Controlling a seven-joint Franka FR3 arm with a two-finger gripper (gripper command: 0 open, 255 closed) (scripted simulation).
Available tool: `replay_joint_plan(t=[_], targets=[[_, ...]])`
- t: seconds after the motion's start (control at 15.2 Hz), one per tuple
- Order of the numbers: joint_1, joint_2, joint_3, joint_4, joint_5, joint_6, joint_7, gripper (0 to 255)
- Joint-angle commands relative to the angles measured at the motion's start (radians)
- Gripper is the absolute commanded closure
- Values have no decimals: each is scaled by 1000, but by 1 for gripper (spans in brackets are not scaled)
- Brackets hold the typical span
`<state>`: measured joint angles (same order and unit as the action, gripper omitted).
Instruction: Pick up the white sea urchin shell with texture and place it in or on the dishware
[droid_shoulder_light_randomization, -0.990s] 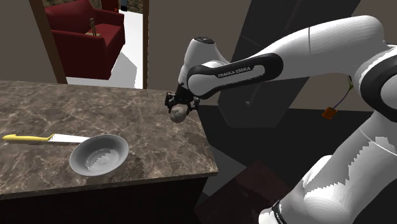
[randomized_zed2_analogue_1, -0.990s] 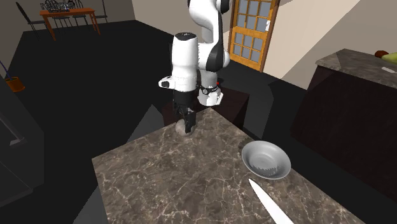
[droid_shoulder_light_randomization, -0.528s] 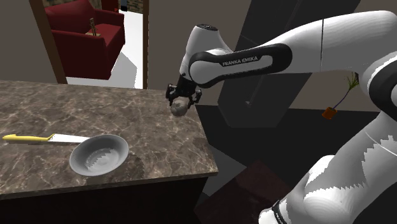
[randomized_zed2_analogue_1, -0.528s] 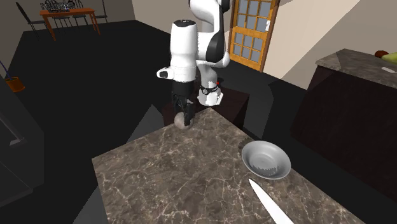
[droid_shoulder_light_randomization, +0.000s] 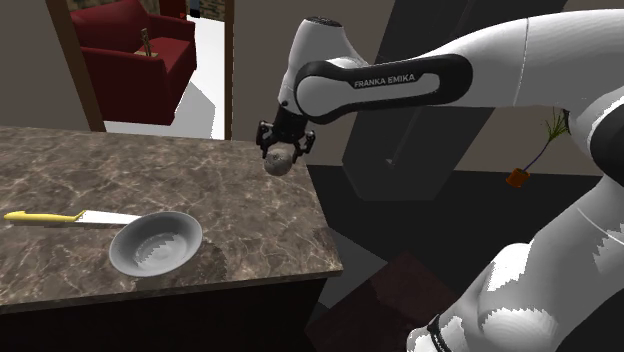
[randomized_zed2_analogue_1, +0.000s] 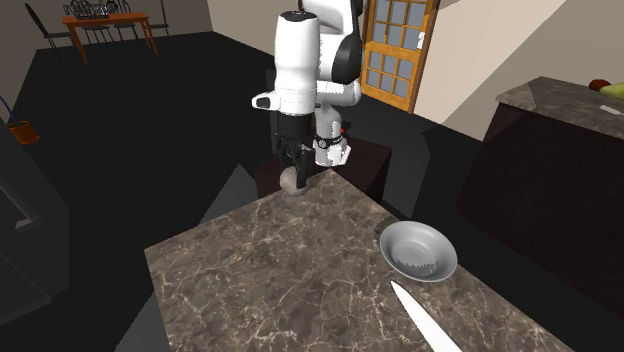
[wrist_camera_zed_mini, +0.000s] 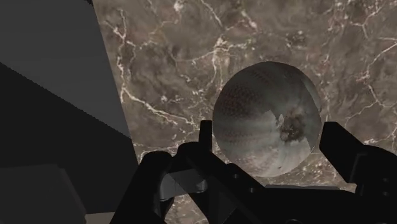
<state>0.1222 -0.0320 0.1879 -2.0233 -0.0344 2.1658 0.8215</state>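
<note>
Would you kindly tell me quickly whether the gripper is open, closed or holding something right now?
Gripper: shut on the grey-white sea urchin shell, holding it just above the marble countertop.

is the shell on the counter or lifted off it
Lifted off: the gripper is shut on the shell, holding it in the air above the counter.

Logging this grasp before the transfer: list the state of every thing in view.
gripper: shut on the sea urchin shell.
sea urchin shell: clasped in the gripper, off the countertop.
bowl: upright, empty, on the countertop.
knife: lying flat on the countertop beside the bowl.
</note>
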Motion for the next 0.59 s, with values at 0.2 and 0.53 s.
replay_joint_plan(t=[0.2,0.53], targets=[[53,58,55,85,-35,-34,123,255],[116,139,107,195,-83,-75,252,255]])
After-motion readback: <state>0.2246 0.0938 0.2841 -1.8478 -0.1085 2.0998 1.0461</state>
